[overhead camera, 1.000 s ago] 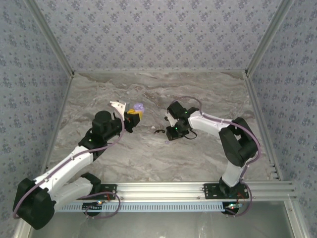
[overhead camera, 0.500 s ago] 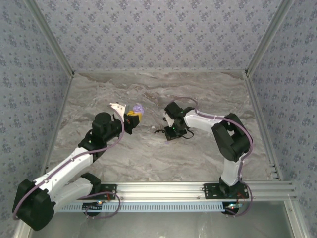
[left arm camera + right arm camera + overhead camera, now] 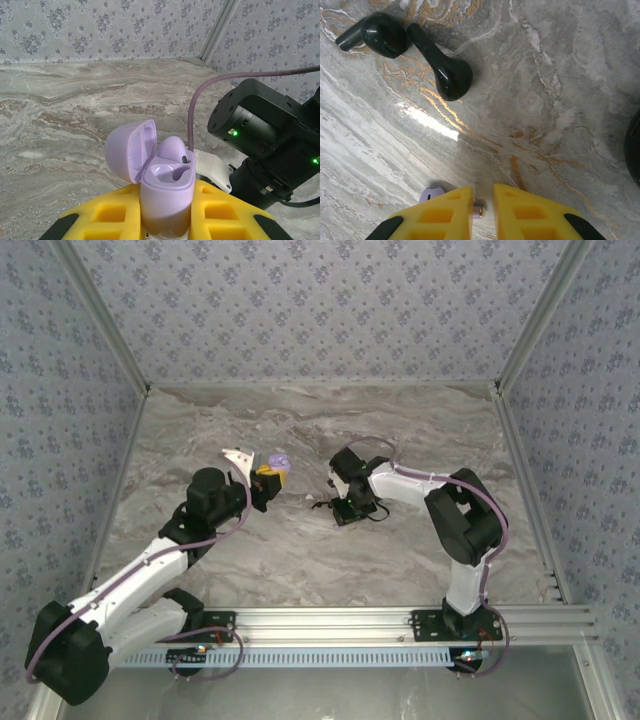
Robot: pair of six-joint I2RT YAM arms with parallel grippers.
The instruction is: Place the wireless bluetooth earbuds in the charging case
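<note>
Left wrist view: found the left gripper (image 3: 167, 212) clamped by its yellow fingers (image 3: 220, 210) on the pale-lilac plastic charging case (image 3: 167, 192). Case was held upright, with its hinged lid (image 3: 131, 150) swung open. Noted one pale-lilac earbud (image 3: 172, 149) seated in the far well and the near well (image 3: 176, 172) unfilled.

Right wrist view: found the right gripper (image 3: 482, 192) low over the grey marbled tabletop (image 3: 560, 100), jaws a narrow gap apart. Observed the second pale-lilac earbud (image 3: 434, 192) on the tabletop against one yellow finger (image 3: 445, 215), with its stem tip showing in the gap. Could not tell whether it was gripped. Logged two glossy black earbud-shaped pieces (image 3: 382, 32) (image 3: 445, 70) just beside each other, well ahead of the fingers.

Top external view: located both grippers near mid-table, close together but apart.
</note>
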